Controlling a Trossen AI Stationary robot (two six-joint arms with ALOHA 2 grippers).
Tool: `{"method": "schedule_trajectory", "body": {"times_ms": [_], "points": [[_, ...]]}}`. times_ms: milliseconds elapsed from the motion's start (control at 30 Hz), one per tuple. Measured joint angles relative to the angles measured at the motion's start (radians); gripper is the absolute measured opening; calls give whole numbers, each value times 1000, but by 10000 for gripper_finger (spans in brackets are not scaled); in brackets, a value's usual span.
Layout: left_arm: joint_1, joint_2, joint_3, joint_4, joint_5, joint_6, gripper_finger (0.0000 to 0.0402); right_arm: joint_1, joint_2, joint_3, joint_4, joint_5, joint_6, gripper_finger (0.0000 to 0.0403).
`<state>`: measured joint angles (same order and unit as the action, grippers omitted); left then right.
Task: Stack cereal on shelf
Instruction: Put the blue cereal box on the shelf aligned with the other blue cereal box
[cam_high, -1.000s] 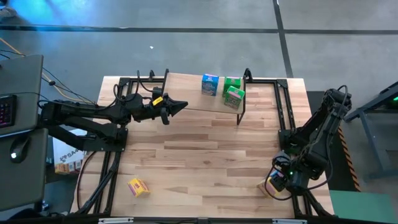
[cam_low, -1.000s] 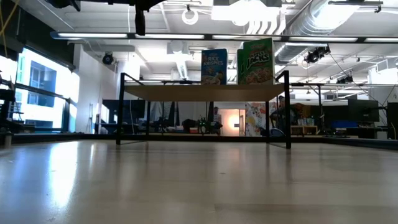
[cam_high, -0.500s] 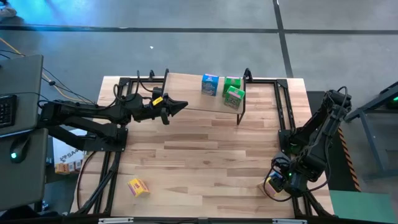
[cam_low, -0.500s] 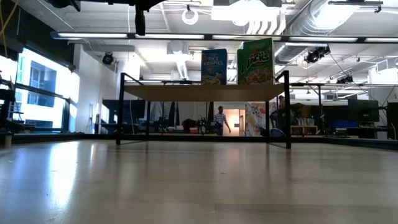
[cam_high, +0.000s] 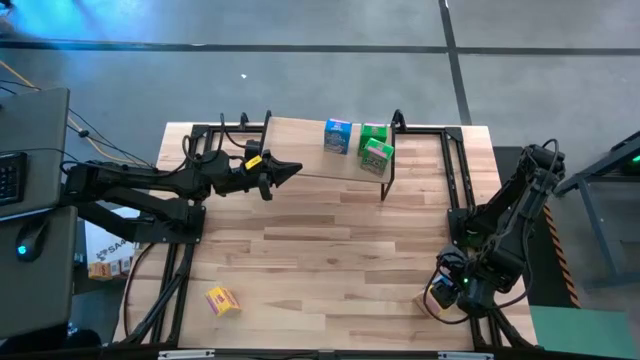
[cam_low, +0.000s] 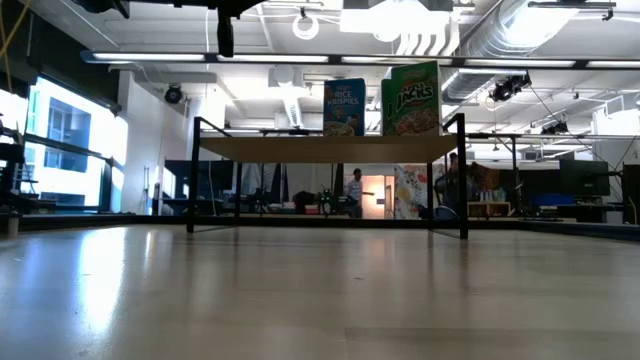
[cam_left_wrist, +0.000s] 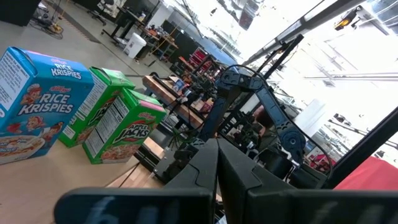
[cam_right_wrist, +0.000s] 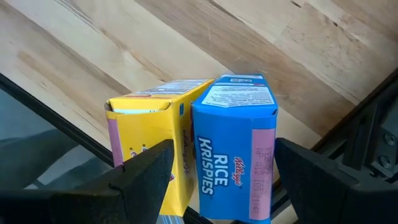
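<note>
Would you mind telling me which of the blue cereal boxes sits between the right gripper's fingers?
The blue Rice Krispies box at the table's near right corner, beside a yellow box, between the right gripper's open fingers; the other blue box stands on the shelf.

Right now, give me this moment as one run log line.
shelf: blue box, two green boxes | left hand: shut, by shelf | right hand: open around blue Rice Krispies box beside yellow box | stray yellow box

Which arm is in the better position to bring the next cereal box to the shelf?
Probably the right. The right gripper is open around a blue box beside a yellow box. The left gripper, closed and empty, hovers at the shelf, far from the other yellow box.
</note>
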<state>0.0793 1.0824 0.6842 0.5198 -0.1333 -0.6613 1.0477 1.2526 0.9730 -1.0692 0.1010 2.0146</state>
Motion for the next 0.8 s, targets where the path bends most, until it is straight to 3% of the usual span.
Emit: {"method": "schedule_trajectory", "body": {"times_ms": [200,400,667,800], "points": [[0,0,0,0,0,0,0,0,0,0,7,-5,4,282],[0,0,0,0,0,0,0,0,0,0,17,-102,-50,282],[0,0,0,0,0,0,0,0,-1,0,18,-30,-13,282],[0,0,0,0,0,-1,0,0,-1,0,21,-59,-22,282]]}}
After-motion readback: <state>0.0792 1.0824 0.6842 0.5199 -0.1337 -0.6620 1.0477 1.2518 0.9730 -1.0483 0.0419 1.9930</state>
